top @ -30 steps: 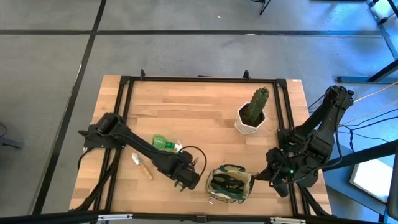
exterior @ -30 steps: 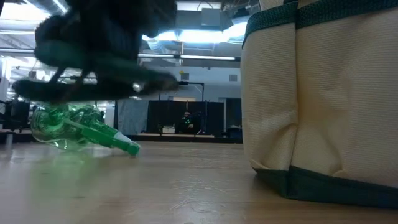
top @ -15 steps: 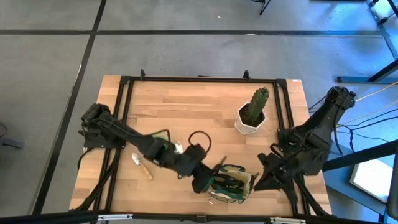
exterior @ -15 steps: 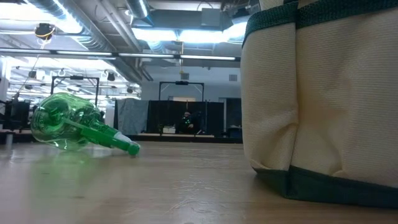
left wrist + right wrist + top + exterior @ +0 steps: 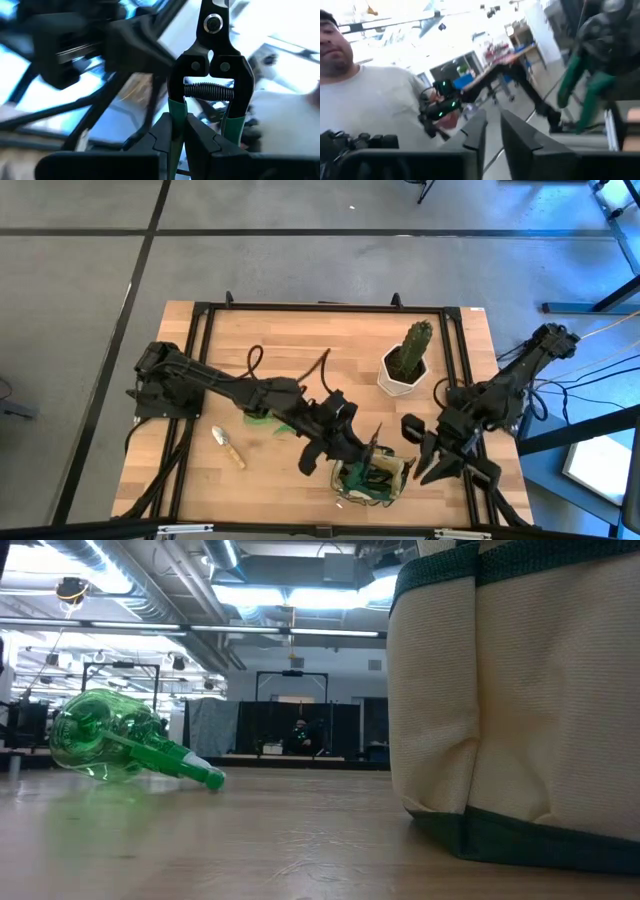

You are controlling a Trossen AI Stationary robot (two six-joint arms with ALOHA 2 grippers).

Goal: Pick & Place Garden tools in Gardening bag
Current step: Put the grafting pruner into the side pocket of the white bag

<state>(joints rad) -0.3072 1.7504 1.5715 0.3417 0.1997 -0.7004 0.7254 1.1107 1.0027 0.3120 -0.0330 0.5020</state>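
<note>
A: From the high view, where is the left gripper?
B: At about six o'clock on the counter, right above the gardening bag. Its jaws are clamped on black pruning shears that stick up over the bag's mouth.

A: And the rest of the tools?
B: A silver trowel with a wooden handle lies at eight o'clock, well apart from the bag. The green spray bottle peeks out from under the left arm, just right of the trowel. More dark tools sit inside the bag. The cactus in its white pot stands at two o'clock.

A: The right gripper?
B: Just off the bag's right side, at about five o'clock. Its jaws are slightly apart and empty.

A: The low view?
B: The bag fills the three o'clock side, standing upright on the counter. The spray bottle lies on its side at nine o'clock, nozzle towards the bag but well apart from it. No gripper shows.

A: Left wrist view?
B: The jaws pinch one green-sleeved handle of the shears; the spring and pivot bolt show clearly above them.

A: Right wrist view?
B: The jaws stand narrow, a slim gap between them, holding nothing. A person in a light shirt is beyond, and the shears' green handles hang in the other arm's grip.
</note>
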